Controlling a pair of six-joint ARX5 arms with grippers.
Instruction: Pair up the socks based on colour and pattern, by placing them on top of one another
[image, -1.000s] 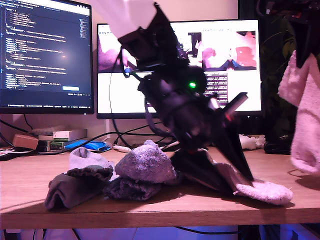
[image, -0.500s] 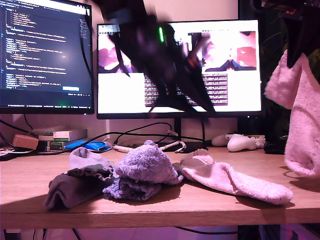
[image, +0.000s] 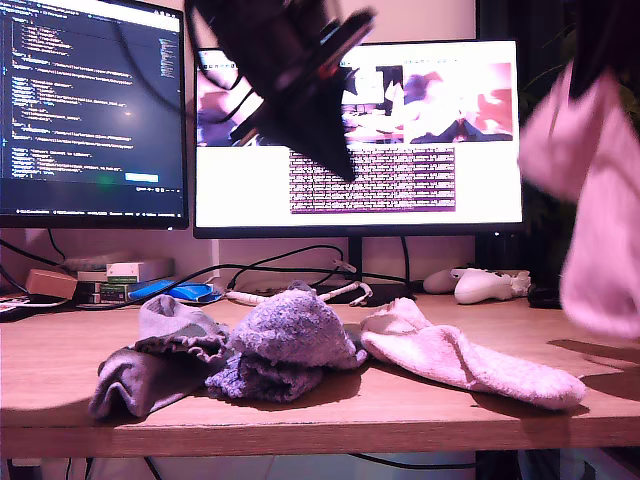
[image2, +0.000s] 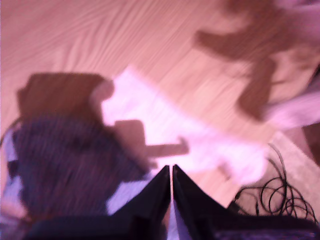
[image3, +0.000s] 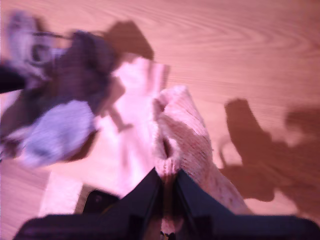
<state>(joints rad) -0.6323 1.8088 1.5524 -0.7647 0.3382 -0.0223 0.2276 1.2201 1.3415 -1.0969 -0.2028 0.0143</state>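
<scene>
One pale pink-white terry sock (image: 470, 362) lies flat on the desk, also seen from above (image2: 200, 142). Its match (image: 590, 220) hangs in the air at the exterior view's right, blurred, with my second gripper (image3: 167, 175) shut on its cuff (image3: 185, 135). My first gripper (image2: 171, 172) is shut and holds nothing; it is raised high over the pile (image: 335, 160). Two fuzzy blue-purple socks (image: 290, 330) (image: 255, 380) are heaped together beside the lying pink one. A thin grey sock (image: 150, 378) lies at the pile's end toward the exterior view's left, with a paler grey one (image: 175, 318) behind it.
Two monitors (image: 90, 110) (image: 400, 130) stand behind the desk, with cables (image: 290, 270) running below them. A white game controller (image: 485, 285) rests at the back toward the exterior view's right. Small boxes (image: 125, 272) sit at the back toward its left. The desk's front edge (image: 320, 430) runs close below the socks.
My first gripper has lifted from the lying pink sock to high above the pile, leaving that sock on the desk. The hanging pink sock has swung toward the exterior view's left.
</scene>
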